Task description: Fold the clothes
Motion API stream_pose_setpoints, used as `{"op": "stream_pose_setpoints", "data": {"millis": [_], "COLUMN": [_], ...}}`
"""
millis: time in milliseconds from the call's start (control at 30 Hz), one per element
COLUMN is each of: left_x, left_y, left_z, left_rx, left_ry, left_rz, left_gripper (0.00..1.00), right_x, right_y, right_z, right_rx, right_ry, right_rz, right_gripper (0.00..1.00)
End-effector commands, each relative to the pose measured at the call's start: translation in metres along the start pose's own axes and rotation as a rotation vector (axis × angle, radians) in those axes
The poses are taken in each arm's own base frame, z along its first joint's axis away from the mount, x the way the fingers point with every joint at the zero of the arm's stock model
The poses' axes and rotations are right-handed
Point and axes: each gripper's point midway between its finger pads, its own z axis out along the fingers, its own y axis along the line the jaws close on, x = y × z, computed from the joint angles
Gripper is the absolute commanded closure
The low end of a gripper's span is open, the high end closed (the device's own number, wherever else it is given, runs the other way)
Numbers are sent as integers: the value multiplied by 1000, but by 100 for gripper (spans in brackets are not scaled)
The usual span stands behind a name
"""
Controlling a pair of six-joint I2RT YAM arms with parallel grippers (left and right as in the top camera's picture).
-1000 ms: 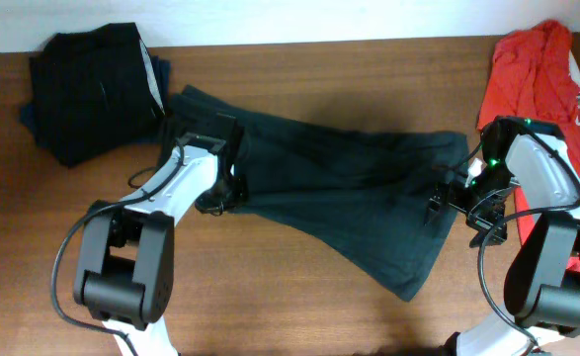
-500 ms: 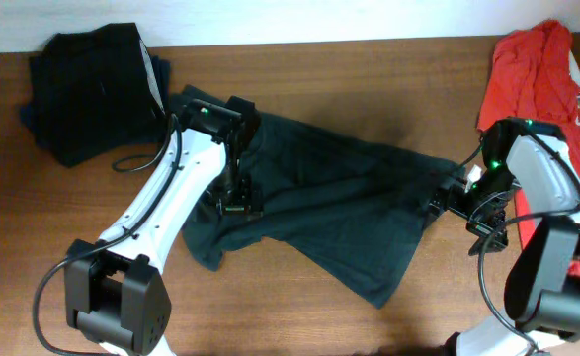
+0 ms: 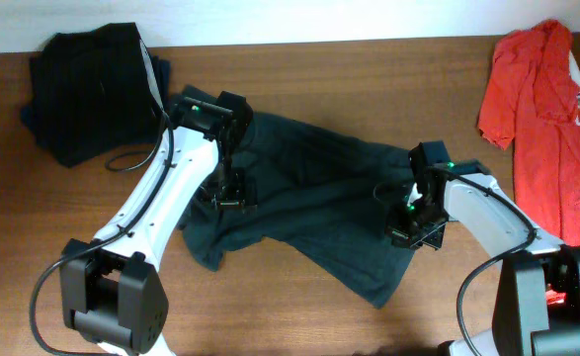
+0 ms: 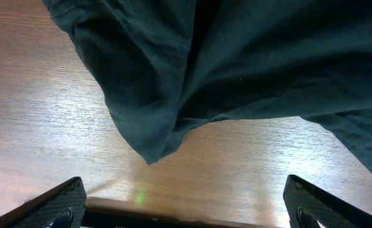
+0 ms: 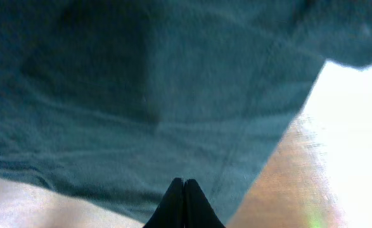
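Brown wooden table under dark T-shirt; left hand apart, right hand shut over it.

White-shelled arms with black joints

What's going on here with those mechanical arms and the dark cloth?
A two-armed robot is handling a dark T-shirt lying rumpled, not yet folded, on a wooden table. The left gripper hangs open over its left part; the right gripper is shut at its right side, though whether it pinches cloth is unclear. A red shirt lies at the far right and folded dark garments at the far left.
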Motion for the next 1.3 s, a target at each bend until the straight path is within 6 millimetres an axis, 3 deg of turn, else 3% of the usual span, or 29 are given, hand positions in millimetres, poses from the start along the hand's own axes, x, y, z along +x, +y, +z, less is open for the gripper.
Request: {"op": "stream_pose_setpoints", "data": {"millis": [0,167,233,400,433,533,567,600,633,700,767,833,900,1000,1167,1267], "left_x": [-1,-2,-2,-2,-2,-3,-4,-3,-3,-7,-11,-11,-10,-10,-11,-11], "left_y": [3,2,0,0,-2,-2,-2,-2,-3,-5,-10,-10,-9,-9,-10,-10], "left_z": [0,0,0,0,0,0,0,0,0,0,0,0,0,0,-1,-1], "left_rx": [-9,-6,8,8,13,15,15,15,18,27,52,52,51,51,54,54], "left_ry": [-7,-12,-7,-8,-9,-13,-15,-13,-11,-26,-41,-41,-37,-39,-44,-44], "left_rz": [-6,-7,-7,-7,-6,-6,-6,-6,-6,-7,-14,-16,-16,-16,-16,-16], "left_gripper": [1,1,1,1,1,1,1,1,1,1,1,1,1,1,1,1], "right_x": [-6,-23,-35,-72,-97,-139,-159,-168,-167,-152,-117,-89,-74,-64,-72,-83], "right_y": [-2,-18,-31,-68,-81,-98,-111,-120,-120,-91,-59,-24,-12,-18,-38,-59], "right_z": [10,33,30,17,3,-47,-88,-114,-135,-146,-117,-73,-44,-10,33,45], "right_rx": [26,118,167,107,74,45,30,19,-10,-103,-74,-31,-17,-11,69,179], "right_ry": [-6,-25,-82,-162,-230,-345,-411,-448,-441,-365,-212,-119,-83,-68,-18,-41], "right_rz": [24,77,120,233,262,275,325,355,370,249,116,-23,-67,-63,-24,8], "right_gripper": [96,96,96,96,96,96,96,96,96,96,96,96,96,96,96,96]}}
